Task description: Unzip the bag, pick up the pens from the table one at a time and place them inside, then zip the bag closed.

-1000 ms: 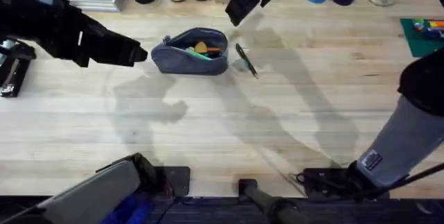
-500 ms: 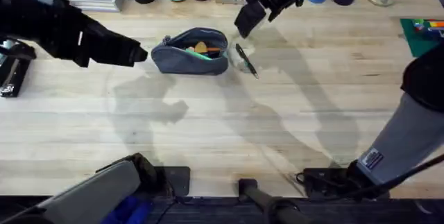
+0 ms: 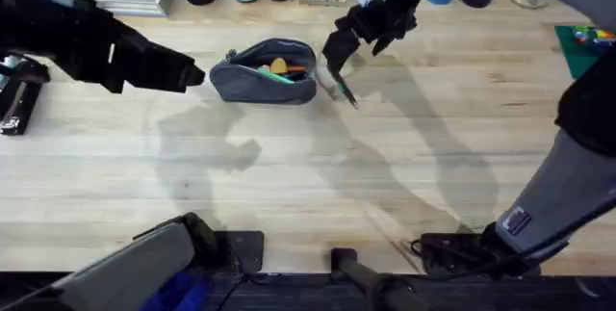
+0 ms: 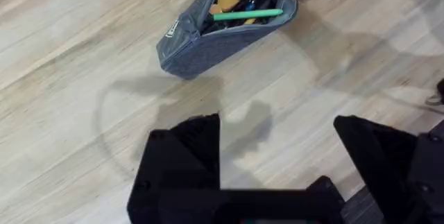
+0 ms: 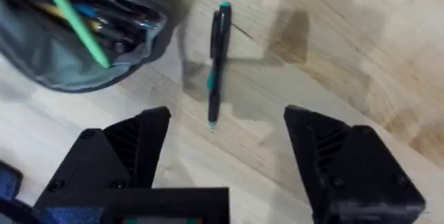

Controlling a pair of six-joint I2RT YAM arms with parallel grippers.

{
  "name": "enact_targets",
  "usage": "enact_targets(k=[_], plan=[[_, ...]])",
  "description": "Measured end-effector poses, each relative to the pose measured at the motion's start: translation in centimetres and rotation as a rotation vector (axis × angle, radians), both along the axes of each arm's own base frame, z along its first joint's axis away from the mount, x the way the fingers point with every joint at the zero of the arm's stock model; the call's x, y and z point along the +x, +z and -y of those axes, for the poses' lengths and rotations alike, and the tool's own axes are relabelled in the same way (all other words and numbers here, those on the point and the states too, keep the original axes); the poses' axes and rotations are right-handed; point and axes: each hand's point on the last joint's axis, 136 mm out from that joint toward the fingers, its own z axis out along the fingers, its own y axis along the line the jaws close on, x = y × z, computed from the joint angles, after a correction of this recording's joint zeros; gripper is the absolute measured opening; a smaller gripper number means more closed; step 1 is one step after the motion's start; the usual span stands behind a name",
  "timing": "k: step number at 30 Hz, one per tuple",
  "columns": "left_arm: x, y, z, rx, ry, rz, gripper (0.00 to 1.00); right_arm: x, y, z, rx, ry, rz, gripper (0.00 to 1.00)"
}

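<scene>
While the right pincer [image 5: 225, 158] hovers wide open, empty, the slim black pen [image 5: 216, 61] lies between its fingers on the light wooden tabletop [image 5: 333, 57].

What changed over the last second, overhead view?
The right gripper came down from the table's far edge toward the black pen lying beside the bag, and now hovers over it with fingers open, one either side in the right wrist view; nothing grasped yet. The left gripper stayed open beside the bag's other end. Bag, green pen inside it and black pen did not move.
</scene>
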Motion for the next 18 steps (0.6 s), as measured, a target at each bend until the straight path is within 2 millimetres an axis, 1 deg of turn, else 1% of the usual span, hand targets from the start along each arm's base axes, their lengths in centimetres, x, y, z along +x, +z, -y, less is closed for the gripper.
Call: enact_targets(k=[2, 5, 12, 18], plan=[[0.0, 0.0, 0.0, 0.0, 0.0, 0.0, 0.995, -0.2, -0.6, 0.2, -0.024, -0.019, -0.005, 0.996], [0.0, 0.0, 0.0, 0.0, 0.0, 0.0, 0.995, -0.3, -1.0, 0.2, -0.046, -0.028, 0.001, 0.995], [0.0, 0.0, 0.0, 0.0, 0.0, 0.0, 0.995, -0.1, -1.3, -0.9, -0.066, -0.046, 0.027, 0.995], [0.0, 0.0, 0.0, 0.0, 0.0, 0.0, 0.995, -0.3, -3.7, -1.1, -0.099, -0.058, -0.02, 0.993]])
